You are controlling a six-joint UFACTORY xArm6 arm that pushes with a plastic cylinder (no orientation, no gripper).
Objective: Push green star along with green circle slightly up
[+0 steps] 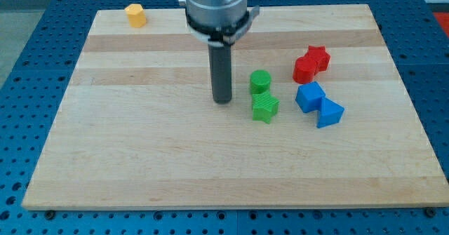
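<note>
The green star [264, 108] lies on the wooden board a little right of centre. The green circle [259, 81], a short cylinder, stands just above it, touching or nearly touching it. My tip [222, 100] is on the board to the left of both green blocks, level with the gap between them and about a block's width away. It touches neither block.
A red star [318, 57] and a red block [304, 70] sit together at the right. Below them are a blue cube [309, 97] and a blue triangle [330, 113]. A yellow block [135, 15] sits at the board's top left edge [105, 12].
</note>
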